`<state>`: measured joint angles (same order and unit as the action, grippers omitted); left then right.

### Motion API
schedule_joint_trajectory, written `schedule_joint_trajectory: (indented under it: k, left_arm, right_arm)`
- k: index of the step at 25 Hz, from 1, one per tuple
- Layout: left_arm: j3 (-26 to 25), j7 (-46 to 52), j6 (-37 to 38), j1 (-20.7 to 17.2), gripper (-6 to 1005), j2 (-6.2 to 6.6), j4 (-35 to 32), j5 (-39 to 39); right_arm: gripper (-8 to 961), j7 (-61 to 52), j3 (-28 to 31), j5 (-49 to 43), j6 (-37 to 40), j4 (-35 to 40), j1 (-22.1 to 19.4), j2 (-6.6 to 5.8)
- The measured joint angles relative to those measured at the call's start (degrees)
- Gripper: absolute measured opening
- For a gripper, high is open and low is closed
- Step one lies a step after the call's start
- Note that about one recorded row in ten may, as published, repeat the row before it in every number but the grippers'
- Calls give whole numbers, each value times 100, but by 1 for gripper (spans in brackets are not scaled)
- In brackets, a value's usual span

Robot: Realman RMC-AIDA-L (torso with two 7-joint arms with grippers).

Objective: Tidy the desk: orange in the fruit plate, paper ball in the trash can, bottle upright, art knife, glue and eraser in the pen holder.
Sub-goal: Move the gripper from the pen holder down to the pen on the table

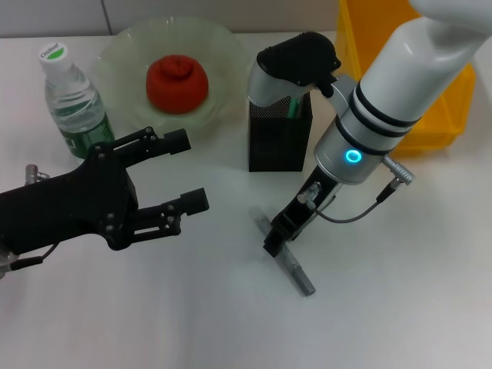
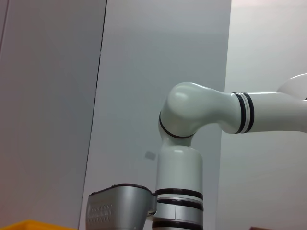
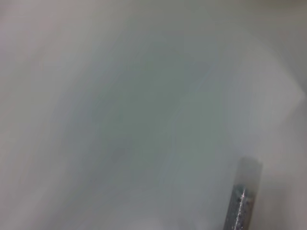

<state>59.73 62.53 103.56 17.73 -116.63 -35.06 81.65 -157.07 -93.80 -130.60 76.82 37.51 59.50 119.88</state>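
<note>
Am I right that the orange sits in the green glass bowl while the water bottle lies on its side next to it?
Not quite. The orange does sit in the fruit plate, but the bottle stands upright beside it, white cap on top, rather than lying on its side. The head view shows this.

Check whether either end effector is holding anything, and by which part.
Left end effector is open, empty. Right end effector sits at the middle of the art knife; grip cannot be told.

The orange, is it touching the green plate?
Touching. In the head view the orange sits inside the fruit plate, resting on its floor, with no gap below it.
</note>
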Motion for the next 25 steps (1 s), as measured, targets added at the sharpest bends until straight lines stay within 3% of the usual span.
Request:
schedule_joint_trajectory:
  k: [4, 9, 14, 25]
  left_arm:
    - [4, -13, 0, 2, 800, -3, 6, 0]
    - [3, -13, 0, 2, 800, -22, 9, 0]
    - [4, -13, 3, 2, 800, -27, 9, 0]
    - [13, -13, 6, 2, 800, -44, 9, 0]
  right_arm:
    - [456, 15, -10, 0, -1, -4, 0, 0]
    - [317, 19, -71, 6, -4, -7, 0, 0]
    - [315, 36, -72, 9, -11, -7, 1, 0]
    - [184, 51, -153, 13, -11, -6, 0, 0]
